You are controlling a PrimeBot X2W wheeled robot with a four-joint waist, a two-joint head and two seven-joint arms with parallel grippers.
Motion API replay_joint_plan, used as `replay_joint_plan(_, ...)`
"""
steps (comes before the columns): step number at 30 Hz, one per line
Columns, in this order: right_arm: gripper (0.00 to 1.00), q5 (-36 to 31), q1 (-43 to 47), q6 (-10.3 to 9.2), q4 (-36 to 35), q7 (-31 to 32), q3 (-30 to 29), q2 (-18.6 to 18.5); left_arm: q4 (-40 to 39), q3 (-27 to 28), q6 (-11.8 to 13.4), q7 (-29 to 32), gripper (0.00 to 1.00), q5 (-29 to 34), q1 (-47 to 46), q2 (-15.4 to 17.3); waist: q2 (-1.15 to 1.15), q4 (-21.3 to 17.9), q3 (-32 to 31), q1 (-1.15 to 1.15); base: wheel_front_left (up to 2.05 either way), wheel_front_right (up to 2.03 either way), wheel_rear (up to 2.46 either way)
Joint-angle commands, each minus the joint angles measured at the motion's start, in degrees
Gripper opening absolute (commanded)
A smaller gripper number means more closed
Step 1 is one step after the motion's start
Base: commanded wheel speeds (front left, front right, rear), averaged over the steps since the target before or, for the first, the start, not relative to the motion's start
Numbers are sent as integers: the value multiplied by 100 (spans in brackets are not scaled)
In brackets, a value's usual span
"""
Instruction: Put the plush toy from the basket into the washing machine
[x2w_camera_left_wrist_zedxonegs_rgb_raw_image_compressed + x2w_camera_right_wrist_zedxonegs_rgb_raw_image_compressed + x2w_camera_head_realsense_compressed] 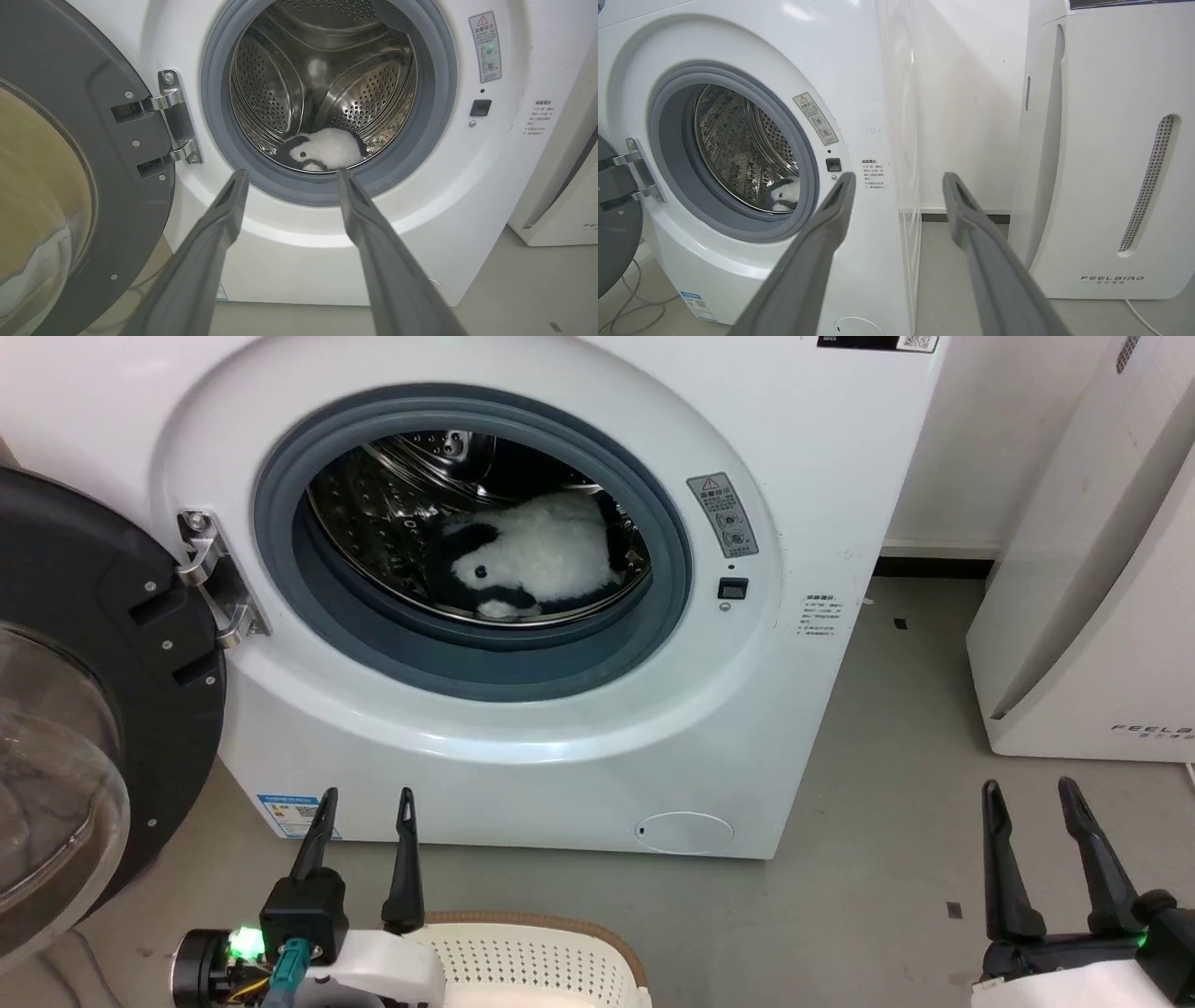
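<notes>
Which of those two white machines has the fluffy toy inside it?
The washing machine, with its round door swung open: the plush toy lies in its steel drum. The slanted FEELBIRD unit stands to its right.

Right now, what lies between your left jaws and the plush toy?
The grey door seal's lower lip, in the left wrist view; the plush toy lies behind it in the drum.

Head camera downward, wrist cameras level, all toward the washing machine (523,784).

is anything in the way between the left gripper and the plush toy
Yes, the grey door seal's lower lip. The door is swung open to one side, and the left gripper, open, faces the plush toy lying in the washing machine drum.
</notes>
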Motion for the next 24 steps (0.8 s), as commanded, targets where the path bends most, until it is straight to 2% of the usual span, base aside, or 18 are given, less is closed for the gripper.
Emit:
replay_joint_plan(1,0,0,-1,1,0,1,1,0,-4,0,-6,1,0,0,0,0,0,0,-2,1,0,0,0)
replay_joint_plan(24,0,-143,-77,0,52,253,80,0,-171,51,-77,252,0,23,39,-3,0,-55,-12,1,0,0,0)
